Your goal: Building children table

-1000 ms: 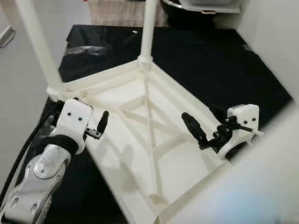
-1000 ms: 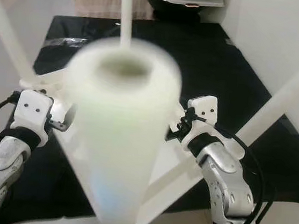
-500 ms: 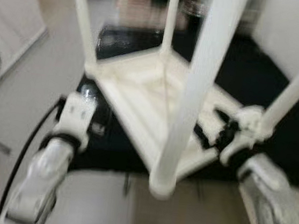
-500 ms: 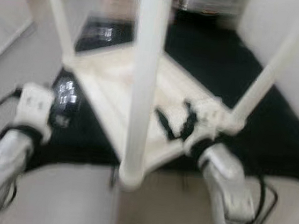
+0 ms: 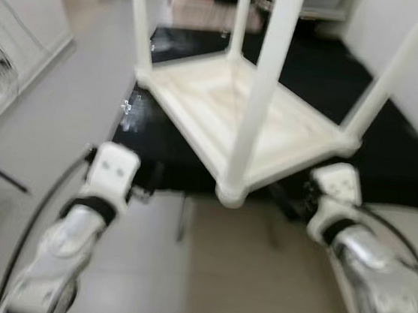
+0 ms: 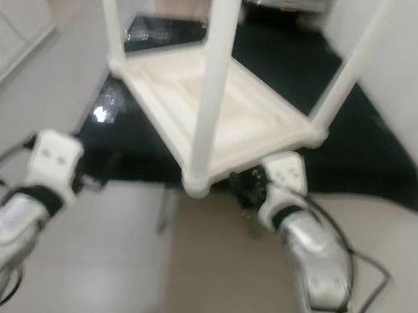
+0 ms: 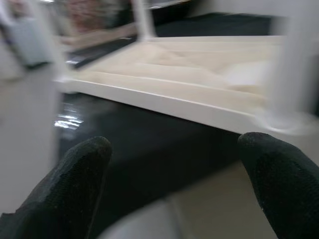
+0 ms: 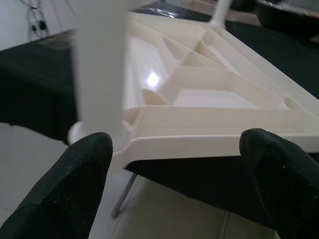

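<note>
While both jaws stand apart | left gripper (image 7: 174,184), right gripper (image 8: 174,179) off upturned children's table (image 5: 250,123) | near leg (image 5: 267,80) overhangs black-clothed worktop (image 5: 391,147); judged tip risk if bumped

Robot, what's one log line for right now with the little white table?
white table: upside down on black cloth, four legs up | left gripper: jaws open, empty, near table edge | right gripper: jaws open, empty, near corner leg
</note>
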Controlling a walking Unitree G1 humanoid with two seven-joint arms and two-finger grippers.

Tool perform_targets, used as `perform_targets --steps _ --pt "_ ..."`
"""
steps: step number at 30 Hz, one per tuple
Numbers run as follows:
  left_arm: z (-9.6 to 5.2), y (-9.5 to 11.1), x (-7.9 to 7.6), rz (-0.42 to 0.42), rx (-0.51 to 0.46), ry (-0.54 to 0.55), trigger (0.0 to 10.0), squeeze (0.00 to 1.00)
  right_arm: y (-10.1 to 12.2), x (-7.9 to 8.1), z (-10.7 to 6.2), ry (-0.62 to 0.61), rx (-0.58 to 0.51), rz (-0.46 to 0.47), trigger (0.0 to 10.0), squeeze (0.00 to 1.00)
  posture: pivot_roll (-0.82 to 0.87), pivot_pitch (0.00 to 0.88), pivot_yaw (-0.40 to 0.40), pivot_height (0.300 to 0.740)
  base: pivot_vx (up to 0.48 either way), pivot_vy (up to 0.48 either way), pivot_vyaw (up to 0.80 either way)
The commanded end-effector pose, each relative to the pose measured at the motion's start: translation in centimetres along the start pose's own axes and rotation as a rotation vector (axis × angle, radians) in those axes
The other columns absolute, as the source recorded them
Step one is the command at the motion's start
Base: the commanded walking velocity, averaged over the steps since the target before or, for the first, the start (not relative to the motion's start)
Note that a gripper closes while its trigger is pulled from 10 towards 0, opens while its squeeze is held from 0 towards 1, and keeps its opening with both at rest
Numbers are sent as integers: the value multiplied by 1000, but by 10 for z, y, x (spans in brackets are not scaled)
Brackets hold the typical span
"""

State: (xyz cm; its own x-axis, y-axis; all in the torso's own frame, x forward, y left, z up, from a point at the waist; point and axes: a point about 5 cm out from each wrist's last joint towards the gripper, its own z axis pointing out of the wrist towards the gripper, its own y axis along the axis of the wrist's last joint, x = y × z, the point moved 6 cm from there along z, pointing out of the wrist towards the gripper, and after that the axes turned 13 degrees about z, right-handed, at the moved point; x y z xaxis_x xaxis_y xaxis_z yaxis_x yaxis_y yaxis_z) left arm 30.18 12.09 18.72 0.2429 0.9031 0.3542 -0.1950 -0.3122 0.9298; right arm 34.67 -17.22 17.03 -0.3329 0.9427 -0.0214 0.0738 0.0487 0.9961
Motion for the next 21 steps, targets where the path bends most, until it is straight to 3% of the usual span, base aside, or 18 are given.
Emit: perform_targets --steps 1,5,8,12,15,17,21 --pt "0 14 -25 -95 -73 -112 10000 0 -4 -3 1 -14 13 -24 10000 0 4 109 -13 740 0 0 0" --pt "6 18 -33 -116 -94 -139 10000 0 -5 -6 2 -36 17 -33 10000 0 0 111 -15 740 0 0 0" --pt "19 24 -34 -127 -124 -131 10000 0 -6 -8 3 -53 20 -36 10000 0 -7 113 -16 740 0 0 0" --pt "48 30 -31 -130 -169 -102 10000 0 -4 -9 4 -68 11 -38 10000 0 -23 113 -14 740 0 0 0" --pt "57 29 -30 -125 -174 -98 10000 0 -3 -8 5 -67 6 -34 10000 0 -29 114 -13 740 0 0 0" --pt "77 27 -26 -145 -183 -99 10000 0 -2 -6 5 -65 -2 -34 10000 0 -45 119 -8 740 0 0 0" --pt "88 26 -21 -160 -182 -94 10000 0 -2 -6 4 -67 -4 -35 10000 0 -53 121 -5 740 0 0 0"
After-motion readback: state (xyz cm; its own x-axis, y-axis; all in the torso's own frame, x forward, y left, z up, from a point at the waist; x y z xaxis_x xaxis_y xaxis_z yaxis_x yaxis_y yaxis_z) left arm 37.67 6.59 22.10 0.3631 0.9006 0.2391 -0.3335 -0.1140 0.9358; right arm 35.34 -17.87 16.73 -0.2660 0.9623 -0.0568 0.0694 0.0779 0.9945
